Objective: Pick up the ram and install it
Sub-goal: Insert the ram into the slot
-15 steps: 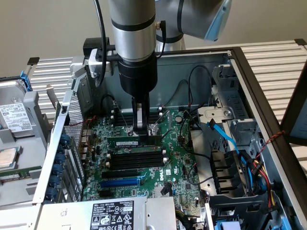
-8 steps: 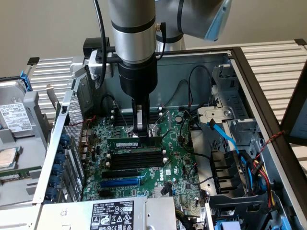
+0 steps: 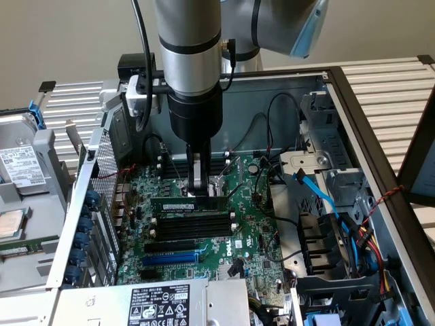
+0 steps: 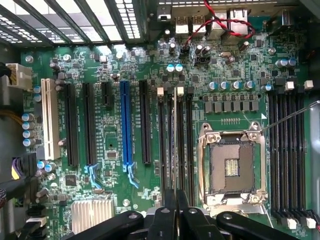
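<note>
A: Which step is in hand?

B: The install, as I judge it. The gripper (image 3: 198, 192) hangs straight down into the open case, over the motherboard (image 3: 255, 224). Its jaws are pressed in on the ram (image 3: 185, 202), pinching the top edge about midway along.

A: Where is the ram?

B: At the far edge of the bank of black memory slots (image 3: 192, 225), left of the case's middle in the exterior view. It is low over the farthest slot or already in its mouth. I cannot tell whether it is seated.

A: Which way does it lie?

B: It stands on its long edge with the contact edge down. Its long axis runs from the exterior view's left to the exterior view's right, parallel to the slots. The wrist view shows it edge-on as a thin line between the fingertips (image 4: 169, 207). That line runs away from them along the slot channel, beside the empty processor socket (image 4: 232, 167).

A: What does seating it call for?

B: In my judgement, both ends must stay level and the board square over the one channel, not straddling two. The push should be straight down with no tilt. The white end clips (image 4: 160, 91) must be free to close on the ends.
</note>
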Robot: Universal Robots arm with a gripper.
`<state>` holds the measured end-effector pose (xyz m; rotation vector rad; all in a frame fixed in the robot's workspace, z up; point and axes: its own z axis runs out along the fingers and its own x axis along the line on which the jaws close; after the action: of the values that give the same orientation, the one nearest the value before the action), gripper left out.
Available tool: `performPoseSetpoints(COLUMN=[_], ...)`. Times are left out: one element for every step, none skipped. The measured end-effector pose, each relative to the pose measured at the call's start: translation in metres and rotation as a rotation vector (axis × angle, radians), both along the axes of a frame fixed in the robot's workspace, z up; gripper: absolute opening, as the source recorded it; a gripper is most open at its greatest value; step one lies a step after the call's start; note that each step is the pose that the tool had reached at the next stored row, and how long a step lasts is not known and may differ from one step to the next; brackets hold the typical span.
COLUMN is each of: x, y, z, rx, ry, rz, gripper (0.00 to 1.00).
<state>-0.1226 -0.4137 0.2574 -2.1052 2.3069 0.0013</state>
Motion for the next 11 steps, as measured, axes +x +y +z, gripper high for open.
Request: performPoseSetpoints(x=[0.0, 0.0, -0.0001, 0.0001, 0.0008, 0.002, 0.0036, 0.0048, 0.0051, 0.005, 0.005], y=[-0.0004, -0.0006, -0.0007, -0.0009, -0.0014, -0.0021, -0.0029, -0.0033, -0.0034, -0.0035, -0.0035], z=[-0.0011, -0.0017, -0.0018, -0.0021, -0.0022, -0.0023, -0.0024, -0.0027, -0.0033, -0.0046, -0.0063], rx=[0.0005, 0.0004, 0.0003, 0.0004, 0.0004, 0.0004, 0.0004, 0.0004, 0.0006, 0.0005, 0.0004], ry=[0.0032, 0.0037, 0.0038, 0.0038, 0.004, 0.0044, 0.0045, 0.0045, 0.0045, 0.0046, 0.0046], rz=[0.0, 0.0, 0.0, 0.0, 0.0, 0.0, 0.001, 0.001, 0.001, 0.002, 0.003], gripper=[0.13, 0.13, 0.13, 0.13, 0.13, 0.13, 0.13, 0.13, 0.13, 0.13, 0.13])
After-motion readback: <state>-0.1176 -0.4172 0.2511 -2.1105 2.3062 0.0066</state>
